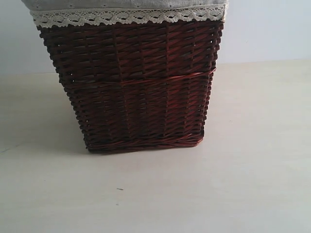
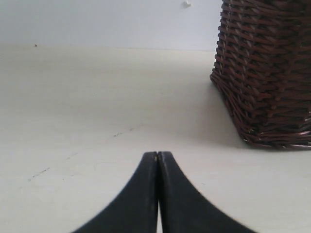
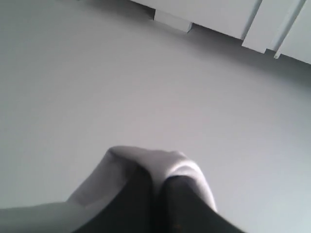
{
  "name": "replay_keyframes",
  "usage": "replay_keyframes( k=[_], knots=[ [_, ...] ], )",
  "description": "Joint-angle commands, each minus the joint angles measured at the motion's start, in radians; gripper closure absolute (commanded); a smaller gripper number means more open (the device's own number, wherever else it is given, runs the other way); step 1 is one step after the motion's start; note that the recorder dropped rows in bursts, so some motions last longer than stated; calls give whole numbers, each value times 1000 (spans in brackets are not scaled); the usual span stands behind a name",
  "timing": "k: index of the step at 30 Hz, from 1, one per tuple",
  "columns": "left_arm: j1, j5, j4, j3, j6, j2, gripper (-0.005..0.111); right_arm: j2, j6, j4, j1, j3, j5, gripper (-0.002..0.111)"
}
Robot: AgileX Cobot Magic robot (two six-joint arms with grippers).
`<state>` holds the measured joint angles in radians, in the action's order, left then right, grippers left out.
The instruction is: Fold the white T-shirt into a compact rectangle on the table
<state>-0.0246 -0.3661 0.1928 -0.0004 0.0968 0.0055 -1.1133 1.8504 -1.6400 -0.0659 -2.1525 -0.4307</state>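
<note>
On the pale worktop [image 1: 243,194], close to the wall, stands a dark wicker basket [image 1: 131,87] with a lace-trimmed cloth lining [image 1: 126,17]. Low over the bare worktop, near the basket's base, the left jaws are pressed tight together with nothing between them. The right jaws are clenched on a fold of the white T-shirt [image 3: 146,160], which drapes over both tips against a plain grey surface.

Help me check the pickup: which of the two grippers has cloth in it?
The right gripper: it is shut on a fold of white cloth. The left gripper is shut on nothing, near the basket on the table.
</note>
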Motion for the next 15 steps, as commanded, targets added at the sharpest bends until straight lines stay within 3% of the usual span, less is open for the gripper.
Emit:
replay_keyframes(
  k=[1,5,9,12,15],
  knots=[
    [8,5,-2,0,3,-6,107,-64,-284,335,2,-4,-79,108],
    [8,5,-2,0,3,-6,107,-147,-674,644,2,-4,-356,108],
    [8,5,-2,0,3,-6,107,-247,-809,674,2,49,-764,108],
    [8,5,-2,0,3,-6,107,-284,-858,634,30,202,-790,108],
    [8,5,-2,0,3,-6,107,-280,-738,626,86,389,-790,108]
  ],
)
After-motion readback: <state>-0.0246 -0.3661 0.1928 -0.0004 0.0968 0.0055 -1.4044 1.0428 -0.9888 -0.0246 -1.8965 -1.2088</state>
